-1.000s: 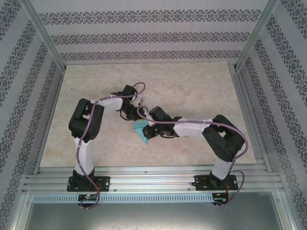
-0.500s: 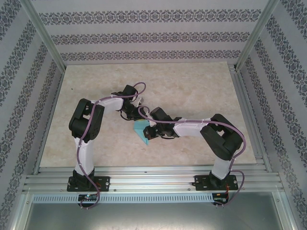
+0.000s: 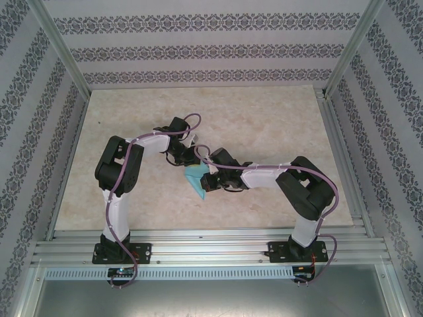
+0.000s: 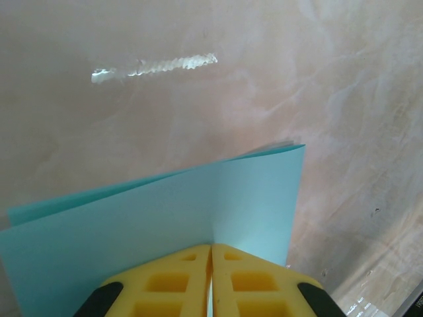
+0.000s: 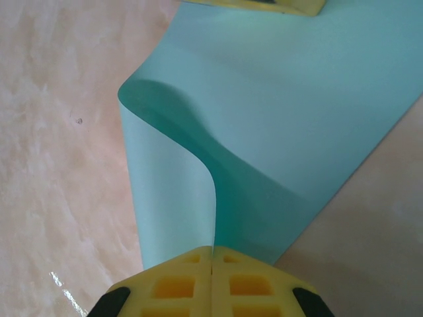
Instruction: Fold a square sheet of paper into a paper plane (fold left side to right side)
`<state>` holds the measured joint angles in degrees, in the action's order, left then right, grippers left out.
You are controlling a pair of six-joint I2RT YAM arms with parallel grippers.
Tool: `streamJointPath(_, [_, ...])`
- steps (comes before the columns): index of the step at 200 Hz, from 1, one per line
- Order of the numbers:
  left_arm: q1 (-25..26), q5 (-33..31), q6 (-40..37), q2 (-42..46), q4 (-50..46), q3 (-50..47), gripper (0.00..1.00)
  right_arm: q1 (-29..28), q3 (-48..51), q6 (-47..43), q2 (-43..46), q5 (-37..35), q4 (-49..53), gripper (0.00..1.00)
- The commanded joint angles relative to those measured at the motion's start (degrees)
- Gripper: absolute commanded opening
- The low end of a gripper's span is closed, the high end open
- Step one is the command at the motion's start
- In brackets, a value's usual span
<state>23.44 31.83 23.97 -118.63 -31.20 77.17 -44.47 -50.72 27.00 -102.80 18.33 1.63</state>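
Since a second ago, the right arm [image 3: 301,188] has drawn its wrist a little away from the left arm [image 3: 119,165]. The left arm has hardly moved at all.

Both arms bend at the elbow and reach in toward the middle of the pale marbled table top [image 3: 264,119]. Their wrists meet there, almost nose to nose. Between them is the thin turquoise-blue square sheet of paper [image 3: 195,181], near the middle of the table and a bit toward the front.

The left gripper [image 3: 188,161] comes at the paper from the far side. In the left wrist view, the left gripper [image 4: 211,249] has its yellow fingers [image 4: 165,281] pressed tight together. They pinch the edge of the paper [image 4: 158,214], which sticks out in front in two layers.

The right gripper [image 3: 206,182] comes in from the right. In the right wrist view, the right gripper [image 5: 212,251] is squeezed closed too, and it pinches one side of the paper [image 5: 297,99]. The paper bends up in a soft round curve there and is not pressed flat. A yellow finger [image 5: 264,5] of the left gripper touches the far edge of the paper.

I cannot tell if the paper rests on the table.
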Motion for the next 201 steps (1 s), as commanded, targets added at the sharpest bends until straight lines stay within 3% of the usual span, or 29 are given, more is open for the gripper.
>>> streamJointPath(1, [1.3,-3.9,-1.5,-3.2,-1.9,-0.5,0.1,0.4,0.1,0.3,-0.5,-0.1,-1.6,0.0])
streamJointPath(201, [1.6,-4.6,-1.4,-3.4,-2.0,-0.5,0.09,1.2,1.5,1.2,-0.2,-1.6,-1.8,0.0])
